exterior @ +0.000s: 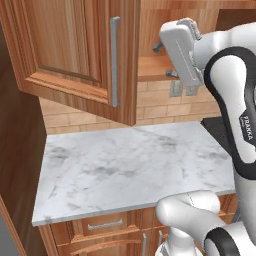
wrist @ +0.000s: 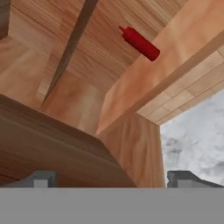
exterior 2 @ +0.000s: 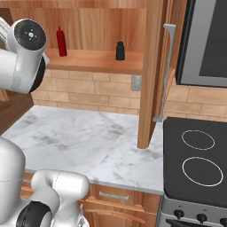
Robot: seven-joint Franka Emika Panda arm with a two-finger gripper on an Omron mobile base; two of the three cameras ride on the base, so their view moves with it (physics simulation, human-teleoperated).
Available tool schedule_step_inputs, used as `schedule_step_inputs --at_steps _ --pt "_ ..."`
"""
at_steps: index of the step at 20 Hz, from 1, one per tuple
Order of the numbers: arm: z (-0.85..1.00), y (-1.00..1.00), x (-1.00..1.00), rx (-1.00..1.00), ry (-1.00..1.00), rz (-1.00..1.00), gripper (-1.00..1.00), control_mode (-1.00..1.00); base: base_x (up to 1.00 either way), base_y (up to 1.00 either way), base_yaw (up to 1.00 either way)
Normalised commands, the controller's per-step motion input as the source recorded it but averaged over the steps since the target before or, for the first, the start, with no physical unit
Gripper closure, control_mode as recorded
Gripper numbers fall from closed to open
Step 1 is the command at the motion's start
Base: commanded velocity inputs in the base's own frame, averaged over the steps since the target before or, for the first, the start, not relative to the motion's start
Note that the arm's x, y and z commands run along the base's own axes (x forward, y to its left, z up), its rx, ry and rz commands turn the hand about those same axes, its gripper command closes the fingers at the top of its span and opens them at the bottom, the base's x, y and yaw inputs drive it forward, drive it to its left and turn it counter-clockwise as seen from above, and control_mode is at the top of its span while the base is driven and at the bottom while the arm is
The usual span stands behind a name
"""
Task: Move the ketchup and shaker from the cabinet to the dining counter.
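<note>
Here the ketchup [exterior 2: 61, 41] stands upright on the wooden shelf [exterior 2: 95, 61] inside the open cabinet [exterior 2: 148, 71], its long axis vertical and its tapered nozzle pointing straight up. It is a slim red squeeze bottle, red from base to cap, set toward the left end of the shelf close to the back panel. The shaker [exterior 2: 119, 50] stands on the same shelf well apart to its right, also upright, small and black with a narrower top, a little shorter than the bottle. In my rolled hand view the ketchup [wrist: 141, 43] appears slanted, nozzle toward the upper left, but that tilt is my camera's and not the bottle's. My gripper [wrist: 112, 178] is spread wide, its two dark finger tips far apart with nothing between them, and it sits near the left wall of the cabinet, apart from the bottle. Below the cabinet lies the marble surface [exterior 2: 84, 142] backed by brick tile, with a black stovetop [exterior 2: 195, 164] just beside it on the right.
</note>
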Motion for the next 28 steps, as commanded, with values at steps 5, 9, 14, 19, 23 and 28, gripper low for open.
schedule_step_inputs --at_steps 5,9,14,19,23,28 --pt "-0.3 0.26 0.46 0.22 0.0 0.0 -1.0 -1.0 0.0 0.0 0.0" --pt "-0.18 0.21 0.51 0.25 0.06 0.0 -1.0 -1.0 0.0 0.0 0.0" --pt "0.0 0.1 0.35 0.2 0.2 0.01 -1.0 -1.0 0.0 0.0 0.0" --pt "0.01 0.3 0.11 0.1 0.26 0.14 -1.0 -1.0 0.0 0.0 0.0" --pt "0.08 0.34 0.02 0.0 0.23 0.26 -1.0 -1.0 0.0 0.0 0.0" --pt "0.05 0.4 -0.01 0.0 0.16 0.3 -1.0 -1.0 0.0 0.0 0.0"
